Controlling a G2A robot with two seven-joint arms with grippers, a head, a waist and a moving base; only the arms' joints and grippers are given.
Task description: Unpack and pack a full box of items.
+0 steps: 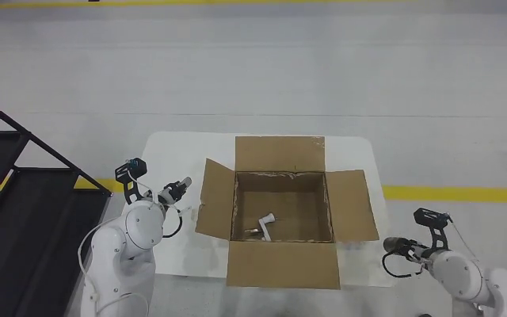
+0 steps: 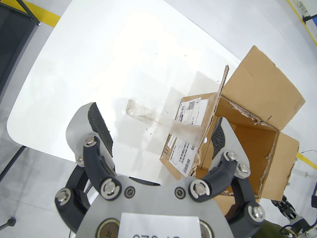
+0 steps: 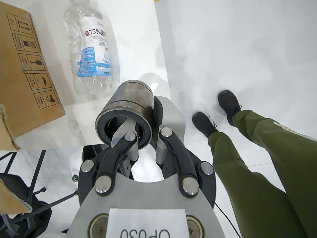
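Note:
The open cardboard box stands mid-table with all flaps spread; its labelled side faces my left gripper. A white item lies on the box floor. My left gripper hangs open over the table left of the box, also seen from above. My right gripper is shut on a grey metal cylinder sleeve, one finger inside its bore and one outside. It sits off the table's near right corner. A clear labelled bottle lies on the table beside the box wall.
A clear scrap of tape sticks to the white table by the box's left side. A dark rack stands left of the table. A person's legs stand on the floor by the right arm.

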